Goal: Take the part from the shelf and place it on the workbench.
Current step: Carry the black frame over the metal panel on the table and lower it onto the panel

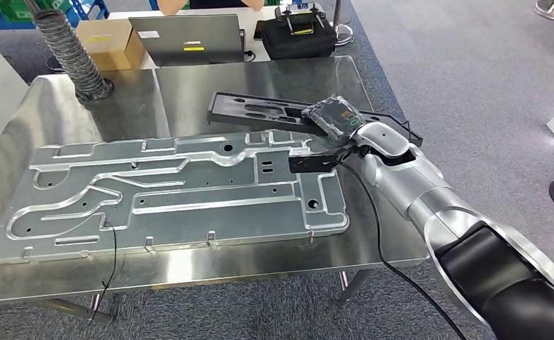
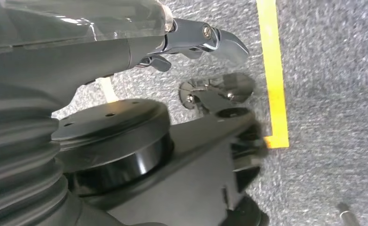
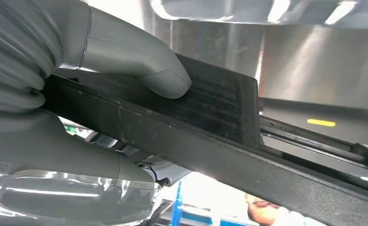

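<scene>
Steel sheeting covered the bench point(image 1: 189, 92), and at its far left corner a grey ribbed hose point(image 1: 69, 53) stood upright. Across the near half lay a large, flat machined aluminium plate with raised channels point(image 1: 175, 188), taking up most of the width and leaving the far side and the right strip bare. That bare space was, in my judgement, why the long black plastic part with cut-out openings point(image 1: 260, 112) was brought in there: it lay just beyond the plate's far right corner, its left end low on or near the steel, its middle held in the right hand point(image 1: 338, 120).

In the right wrist view the right hand gripped the part's edge, the thick grey thumb point(image 3: 161, 77) pressed on the ribbed black face and the rest of the hand beneath it. The grip near the middle probably let the left end touch down first. Whether the left end already rested on the bench could not be told.

Beyond the bench stood a cardboard box point(image 1: 108, 42), a grey laptop point(image 1: 188, 39) and a black case point(image 1: 297, 35).

In the left wrist view the left hand point(image 2: 205, 40) hung over grey carpet beside a yellow floor line point(image 2: 272, 70); I cannot tell how its fingers lay.
</scene>
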